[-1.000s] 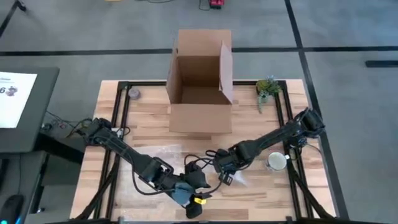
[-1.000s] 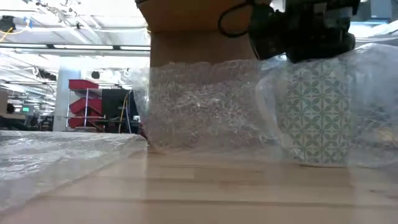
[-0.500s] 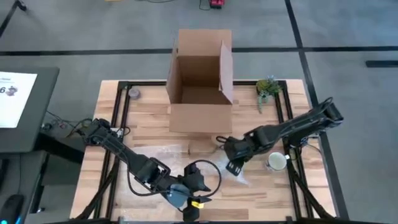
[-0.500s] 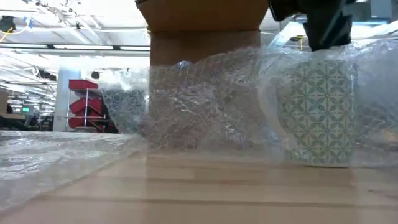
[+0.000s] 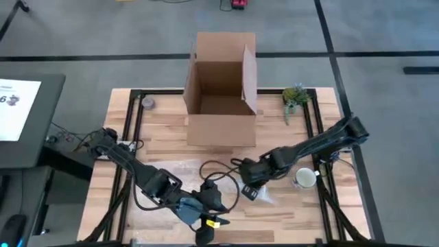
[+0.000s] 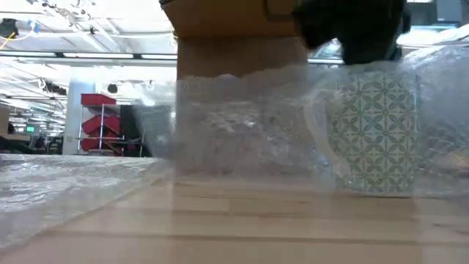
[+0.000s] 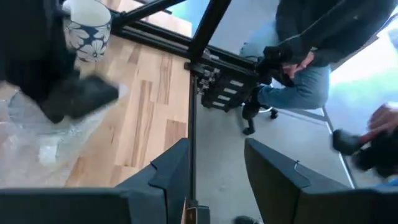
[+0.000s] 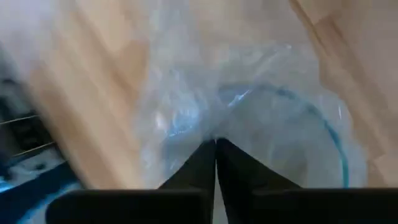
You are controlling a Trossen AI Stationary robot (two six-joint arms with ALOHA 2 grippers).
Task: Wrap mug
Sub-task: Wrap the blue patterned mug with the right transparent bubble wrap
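No readable brand or label; screen (image 5: 17,103) off table's left edge shows a "6", rest too small.

Teal-patterned mug (image 6: 375,132) upright on the wood table (image 5: 164,130), under bubble wrap (image 6: 242,121), near the front centre-right. Right gripper (image 5: 245,184) is above it, jaws narrow, pinched shut on the wrap per right wrist view (image 8: 214,152). Left gripper (image 5: 206,230) at table's front edge, jaws wide apart, nothing between. Second white mug (image 5: 304,178) sits by the right rail; open cardboard box (image 5: 221,92) at back.

Vs 0.5 s ago: right gripper moved left and toward the front, wrap fold lower and flatter over the mug. Left arm shifted slightly left. Mug unmoved.
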